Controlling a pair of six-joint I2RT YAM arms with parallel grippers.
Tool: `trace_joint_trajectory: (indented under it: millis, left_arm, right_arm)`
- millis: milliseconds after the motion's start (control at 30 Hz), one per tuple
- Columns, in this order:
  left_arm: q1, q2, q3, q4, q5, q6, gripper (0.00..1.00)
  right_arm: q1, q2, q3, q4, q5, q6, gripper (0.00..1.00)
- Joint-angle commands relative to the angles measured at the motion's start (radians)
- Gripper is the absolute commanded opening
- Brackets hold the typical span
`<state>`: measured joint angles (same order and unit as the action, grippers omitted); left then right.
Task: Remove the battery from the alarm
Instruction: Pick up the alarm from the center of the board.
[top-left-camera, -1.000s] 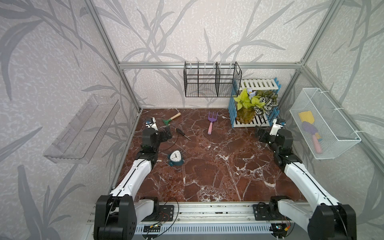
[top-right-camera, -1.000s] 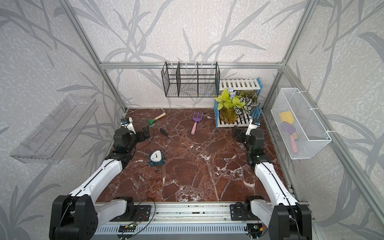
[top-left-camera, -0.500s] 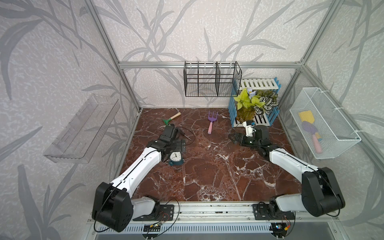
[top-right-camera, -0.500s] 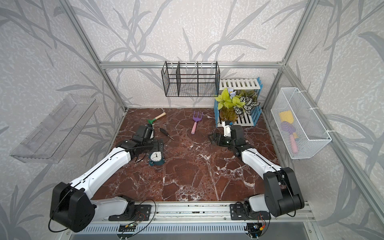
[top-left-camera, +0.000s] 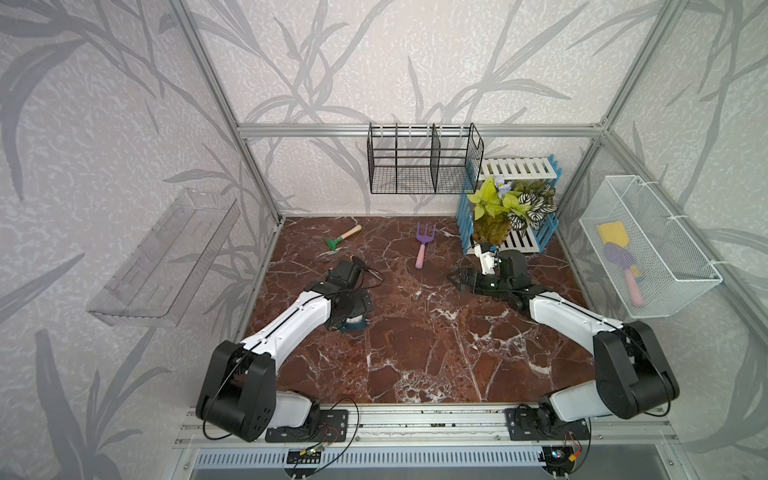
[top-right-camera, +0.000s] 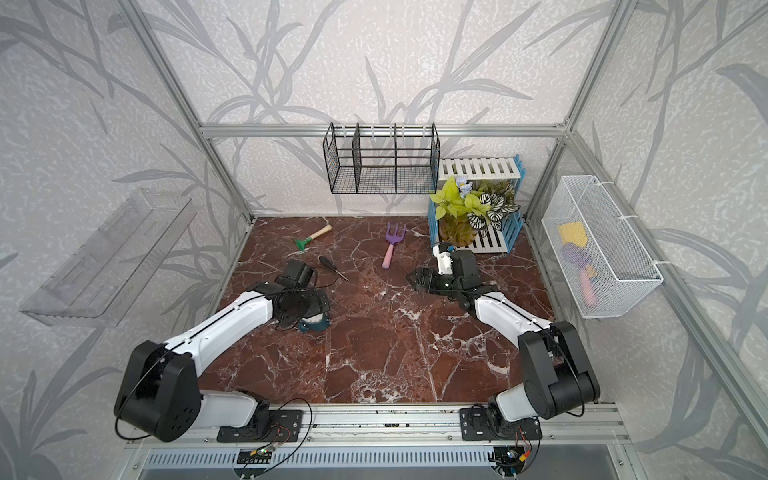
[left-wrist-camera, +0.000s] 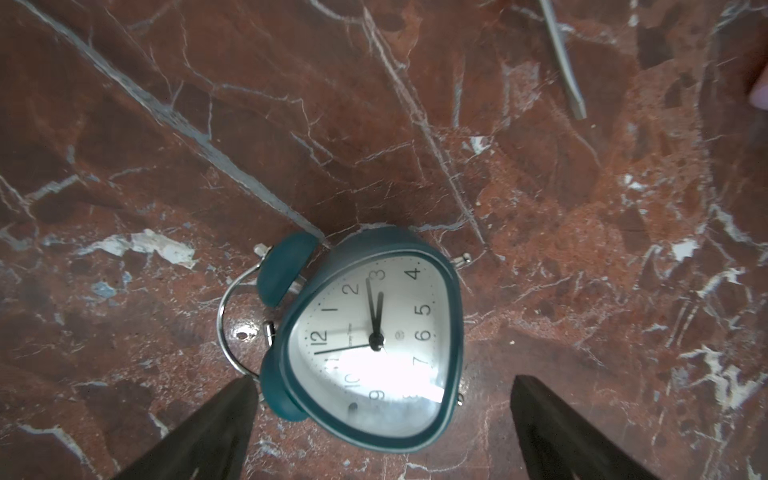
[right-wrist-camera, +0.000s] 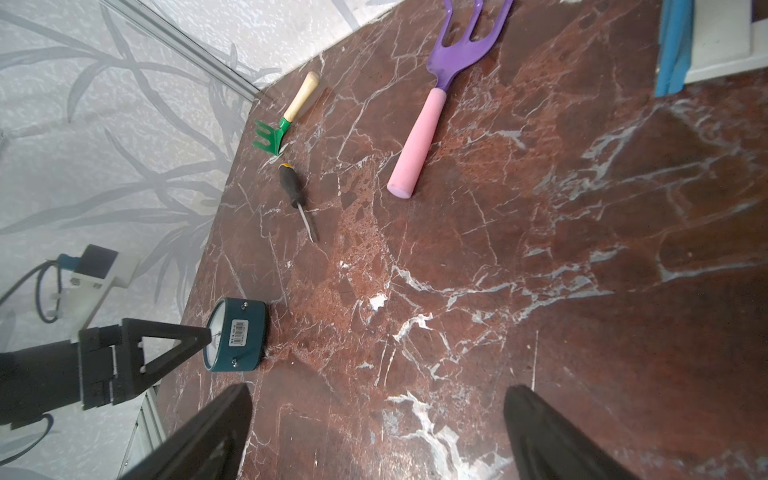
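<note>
Hovering spread wide and empty, my left tool (left-wrist-camera: 382, 383) points at the white face of the small dark teal alarm clock (left-wrist-camera: 374, 340), which sits near the left side of the red-brown, white-veined marble desk (top-left-camera: 415, 345). My right tool (right-wrist-camera: 376, 390), equally wide and empty, hangs low over the marble farther right. Grey leaf-patterned walls (top-left-camera: 374, 62) surround the desk.

leaf-patterned walls (top-left-camera: 374, 62), red marble floor (top-left-camera: 415, 340)

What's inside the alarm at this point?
Nothing inside shows. The alarm presents its teal case and white face to the open left gripper; a barcode sticker sits on its rim. Its back and any battery are covered.
</note>
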<state>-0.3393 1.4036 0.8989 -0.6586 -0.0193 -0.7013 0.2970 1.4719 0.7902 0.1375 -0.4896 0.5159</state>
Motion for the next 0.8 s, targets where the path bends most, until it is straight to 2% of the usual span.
trace_joint_trajectory:
  millis: [0, 67, 233, 567, 767]
  left_arm:
    - [-0.003, 0.024, 0.000, -0.012, -0.048, -0.018, 1.00]
    - [-0.003, 0.029, -0.002, -0.013, -0.062, -0.020, 1.00]
    - [-0.003, 0.045, -0.031, 0.034, -0.016, -0.034, 1.00]
    - [-0.003, 0.073, -0.029, 0.057, -0.002, -0.030, 0.75]
    - [-0.003, 0.067, -0.021, 0.059, 0.014, -0.024, 0.72]
  right_arm:
    - [0.007, 0.007, 0.021, -0.005, -0.013, -0.004, 0.99]
    - [0.008, 0.008, 0.021, -0.006, -0.014, -0.006, 0.99]
    - [0.007, 0.013, 0.029, -0.012, -0.015, -0.008, 0.99]
    - [0.009, 0.006, 0.027, -0.019, -0.017, -0.007, 0.99]
    - [0.009, 0.008, 0.027, -0.018, -0.026, -0.012, 0.99]
